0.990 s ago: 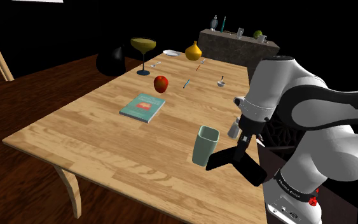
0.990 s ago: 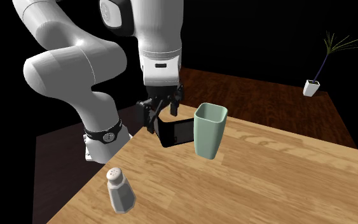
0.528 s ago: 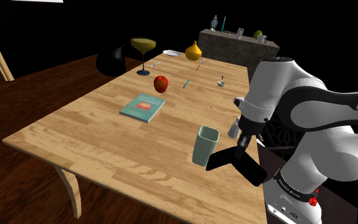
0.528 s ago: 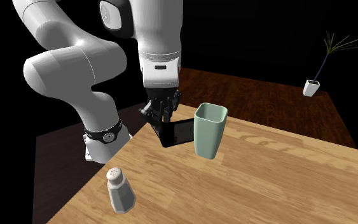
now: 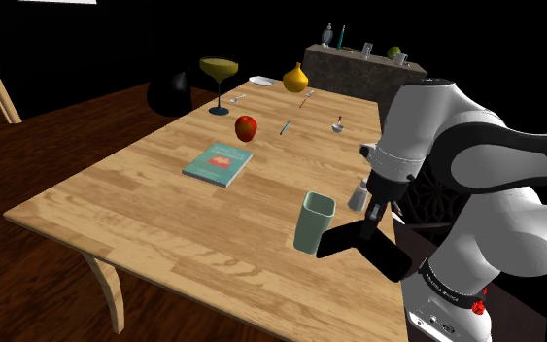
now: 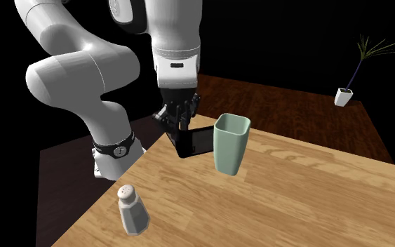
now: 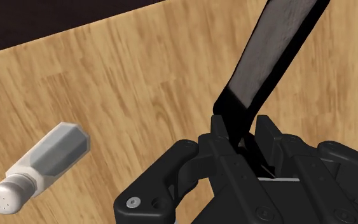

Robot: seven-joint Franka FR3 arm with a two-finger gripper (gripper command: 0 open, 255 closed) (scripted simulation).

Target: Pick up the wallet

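Wallet (image 6: 196,143) pinched in the claw (image 6: 178,123); the second exterior view's cup (image 6: 231,144) partly covers it.

Wallet (image 6: 196,142) just beside cup (image 6: 231,144), shaker (image 6: 131,210) well apart

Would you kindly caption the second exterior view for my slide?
Jaws clasp the black wallet at the table edge, beside a pale green cup; shaker in foreground.

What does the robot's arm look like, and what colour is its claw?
The arm is made of fat, rounded white tubes joined by dark bands, and one band carries white letters. Near its foot sits a black ring with a round grey button, and small red dots show there too. The claw is all black and blocky.
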